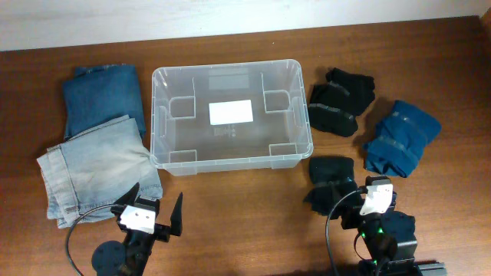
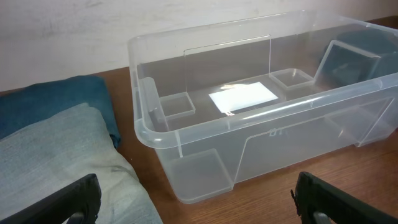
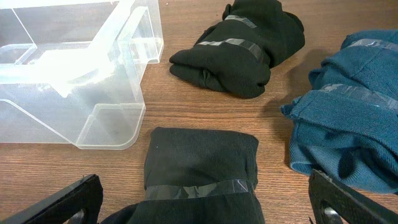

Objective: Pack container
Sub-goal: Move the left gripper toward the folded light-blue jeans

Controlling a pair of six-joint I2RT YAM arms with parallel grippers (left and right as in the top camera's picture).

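The clear plastic container [image 1: 163, 115] stands empty at the table's middle, with a white label [image 1: 231, 113] on its bottom. It also shows in the left wrist view [image 2: 205, 137] and in the right wrist view [image 3: 118, 93]. My left gripper [image 1: 157, 197] is open and empty near the front edge, in front of the container's left corner; its fingers [image 2: 202, 208] frame the light jeans' edge and bare wood. My right gripper [image 1: 368, 185] is open at the front right. Its fingers [image 3: 208, 208] straddle a taped black folded garment [image 3: 202, 162] without closing on it.
Folded light jeans [image 1: 96, 165] and dark blue jeans [image 1: 103, 96] lie left of the container. To its right lie a black taped bundle [image 1: 341, 100], a blue taped sweater [image 1: 400, 138] and the black garment [image 1: 331, 180] by my right gripper.
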